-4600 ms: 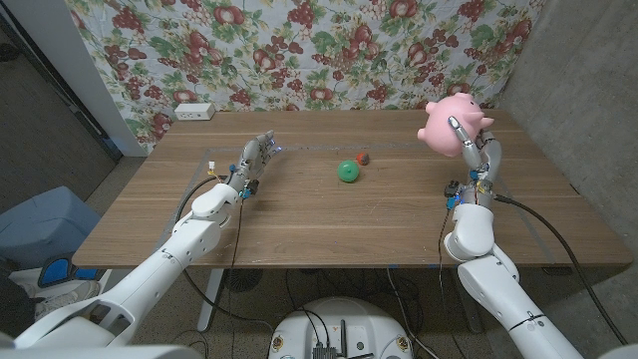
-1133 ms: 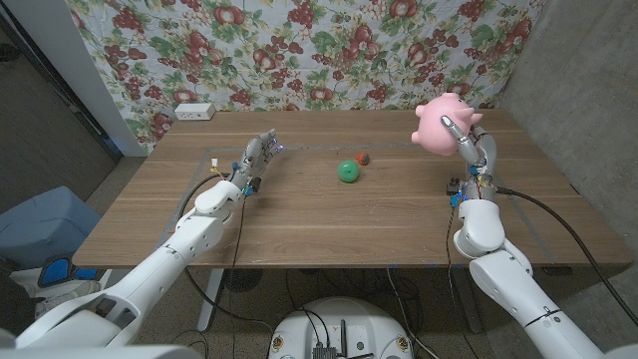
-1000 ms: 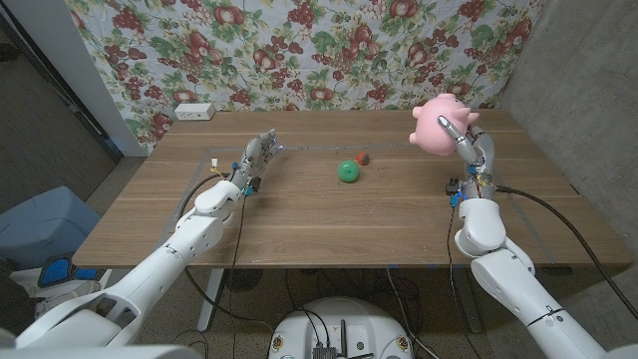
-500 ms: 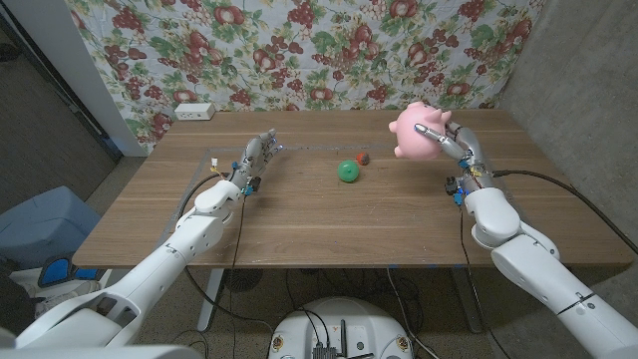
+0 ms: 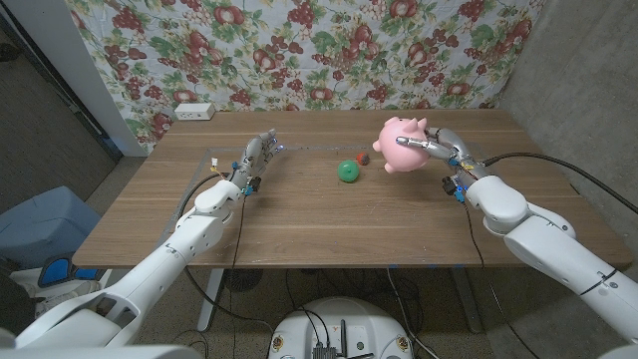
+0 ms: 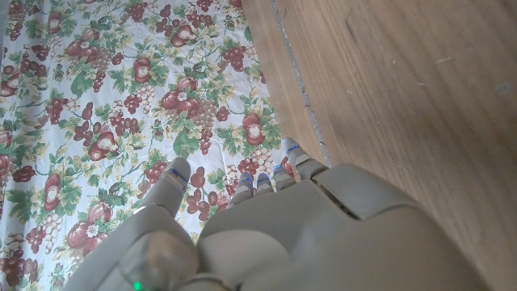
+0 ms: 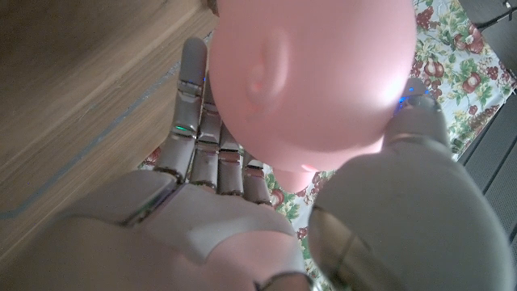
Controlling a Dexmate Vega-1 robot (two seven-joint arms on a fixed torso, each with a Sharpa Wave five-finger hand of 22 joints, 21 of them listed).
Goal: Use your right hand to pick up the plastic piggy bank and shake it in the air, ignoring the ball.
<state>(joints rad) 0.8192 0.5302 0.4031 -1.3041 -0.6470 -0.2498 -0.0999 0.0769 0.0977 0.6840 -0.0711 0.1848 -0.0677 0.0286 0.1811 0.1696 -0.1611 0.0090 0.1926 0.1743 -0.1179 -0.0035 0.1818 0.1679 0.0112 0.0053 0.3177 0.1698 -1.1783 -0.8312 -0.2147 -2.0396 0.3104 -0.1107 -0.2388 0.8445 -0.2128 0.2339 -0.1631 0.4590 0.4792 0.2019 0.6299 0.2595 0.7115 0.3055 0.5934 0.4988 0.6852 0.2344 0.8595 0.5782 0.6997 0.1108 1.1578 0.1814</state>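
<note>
The pig [image 5: 400,145] is up in the air over the table [image 5: 329,224], tipped over on its side, just right of the ball [image 5: 347,172] and a little beyond it. The right hand [image 5: 436,148] holds it from the far right side, fingers wrapped over its body.

The risk I see is the swing itself: the pig is smooth, round plastic, and a sharp shake with the hand only partly around it could let it slide out and drop onto the ball or the table. The pig also hangs near the ball, so a low sweep could knock it.

The right wrist view shows what the head view cannot: fingers [image 7: 196,121] along one flank, thumb [image 7: 416,113] on the other, and the palm seemingly a little off the shell, though that is hard to judge this close.

The left hand [image 5: 255,158] waits well left of the ball, fingers spread, holding nothing.
</note>
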